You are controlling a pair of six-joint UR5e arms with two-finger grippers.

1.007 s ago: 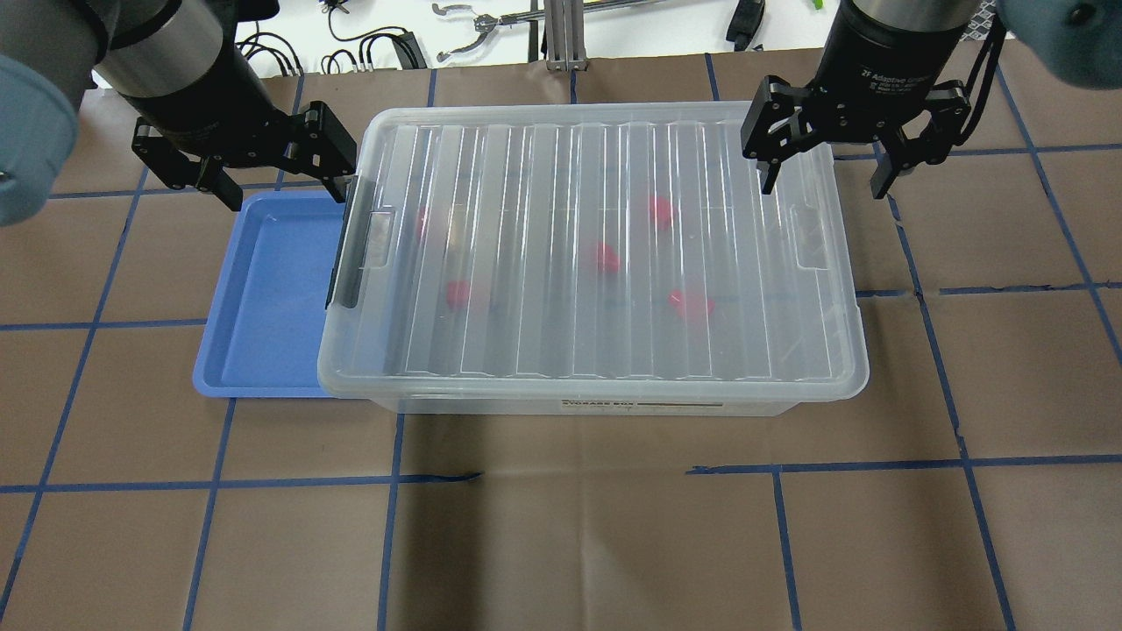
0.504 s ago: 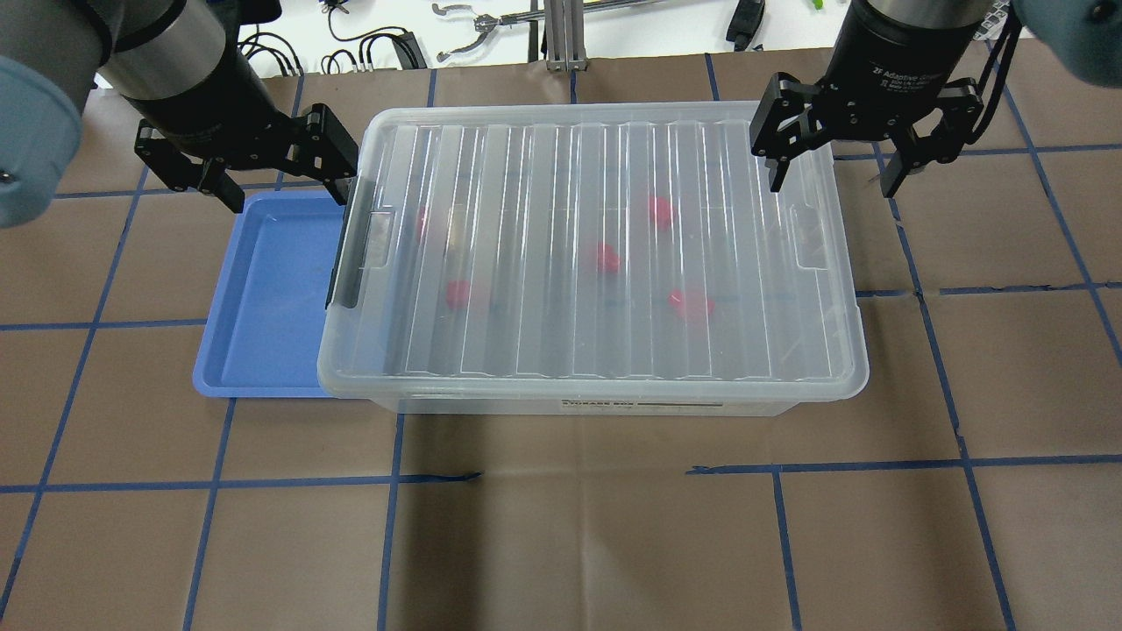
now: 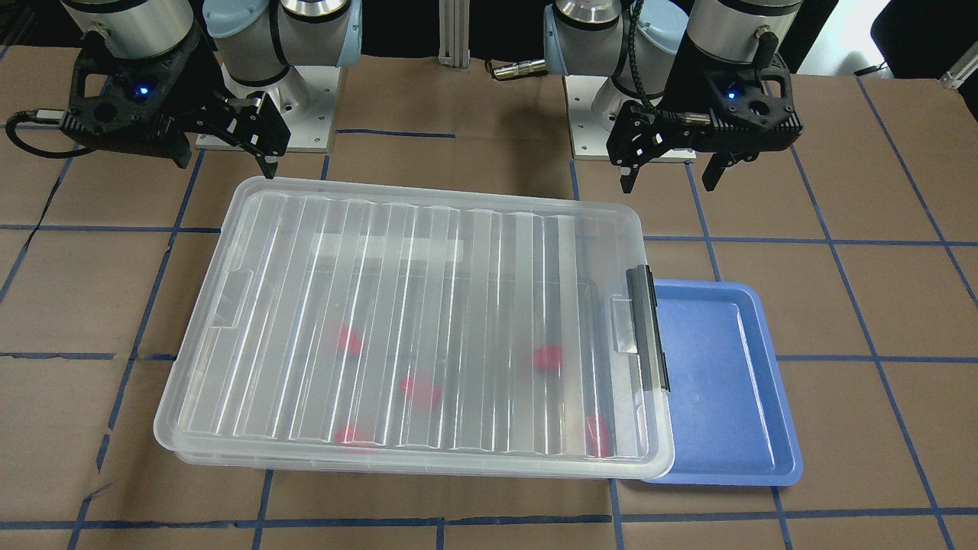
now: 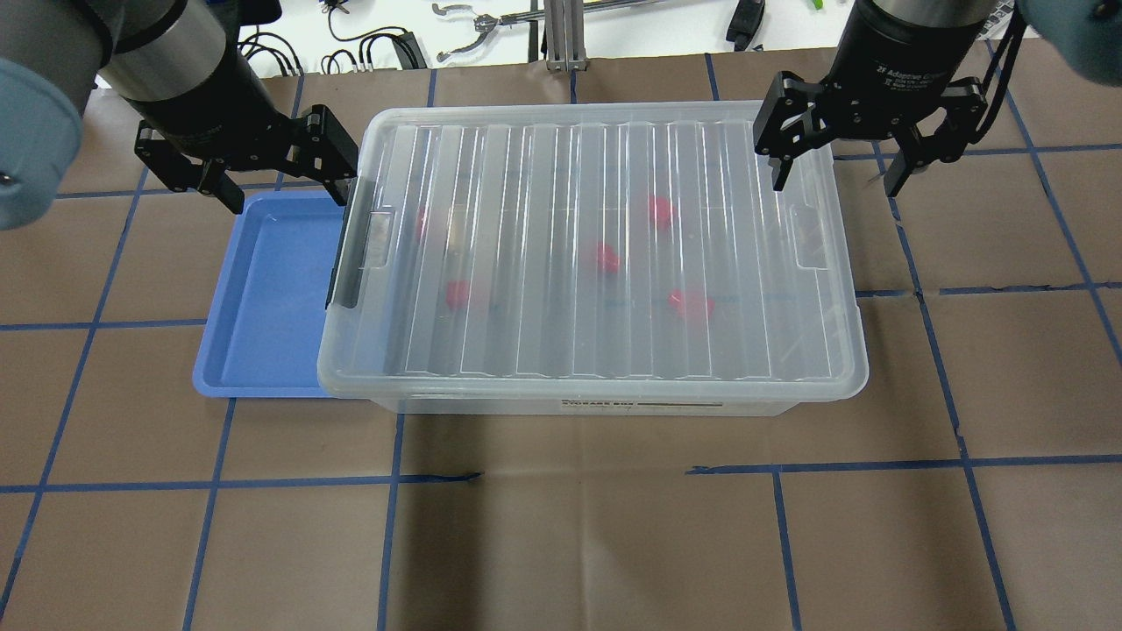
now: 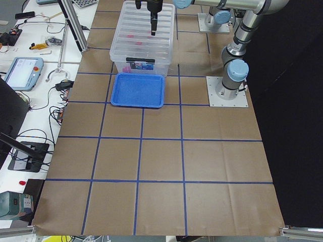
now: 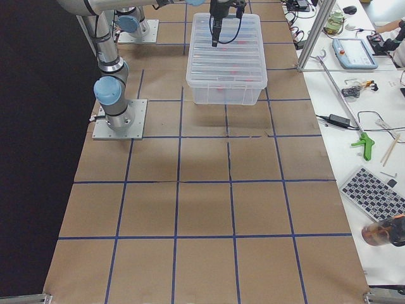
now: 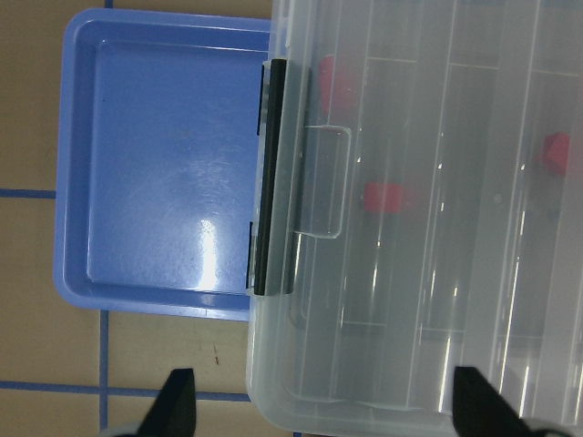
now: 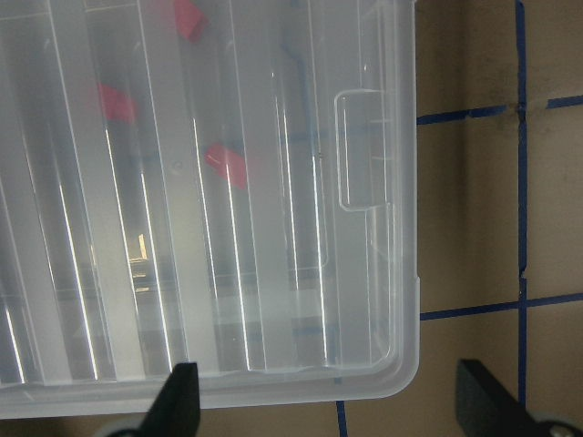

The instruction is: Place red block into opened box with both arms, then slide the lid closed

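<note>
Small red plastic blocks (image 4: 691, 303) lie inside shallow clear plastic box (image 4: 473, 405), with ribbed translucent lid (image 4: 543, 289) covering it. Fingers wide and empty, left gripper (image 4: 285, 194) and right gripper (image 4: 834, 184) hover at far corners, likely finished.

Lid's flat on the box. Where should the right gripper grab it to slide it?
Probably the rectangular tab at the lid's short end nearest the right gripper, from above, fingers straddling that end's rim. The lid lies flat, its ribbed sheet giving nothing to pinch, and the far tab sits against the black latch bar.
</note>
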